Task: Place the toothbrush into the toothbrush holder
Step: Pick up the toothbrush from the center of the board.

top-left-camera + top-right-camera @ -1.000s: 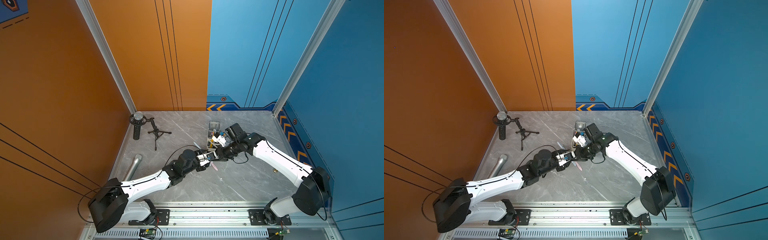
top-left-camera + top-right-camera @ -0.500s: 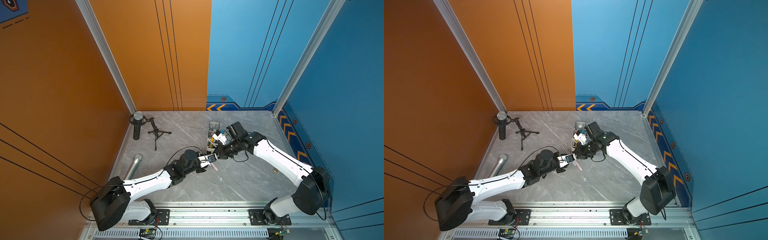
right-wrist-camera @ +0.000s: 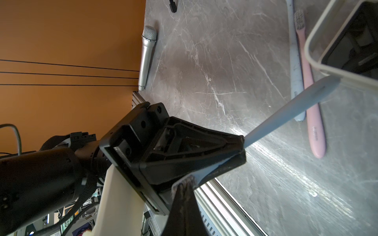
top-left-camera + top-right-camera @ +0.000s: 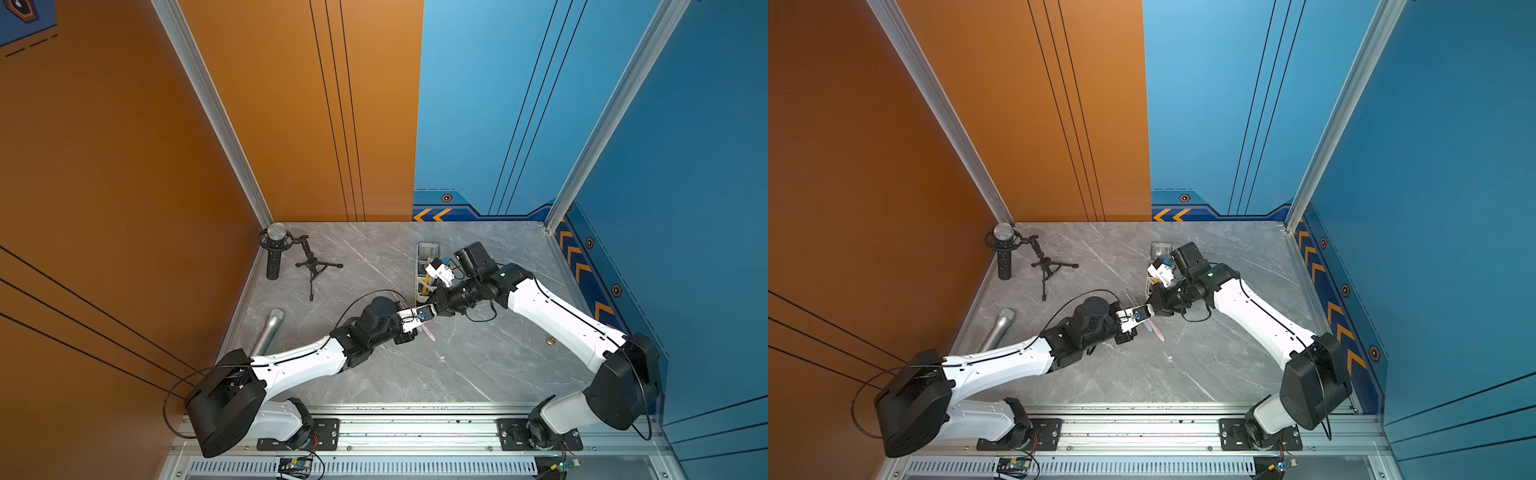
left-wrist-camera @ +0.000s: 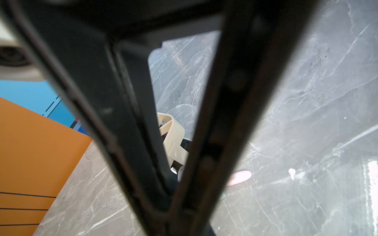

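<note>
Near the middle of the grey marbled desk, the two arms met tip to tip just beside the near end of the toothbrush holder, which sat on the desk next to the right arm's wrist. In the right wrist view the left gripper was clamped on a light-blue toothbrush, its black fingers pressed tight around the stem where the handle narrows. The long handle stuck out beyond those fingers, raised off the desk. In that view its end lay across the holder's cream rim; whether the two touched could not be told. The toothbrush was not in any compartment. The right gripper was pressed together on the bristle end of the same toothbrush, so both arms held it at once.

A pale grey toothbrush and a pink toothbrush lay flat on the desk side by side, under the held one. A silver microphone lay along the orange wall. A black microphone on a small tripod stood in the far corner by that wall.
</note>
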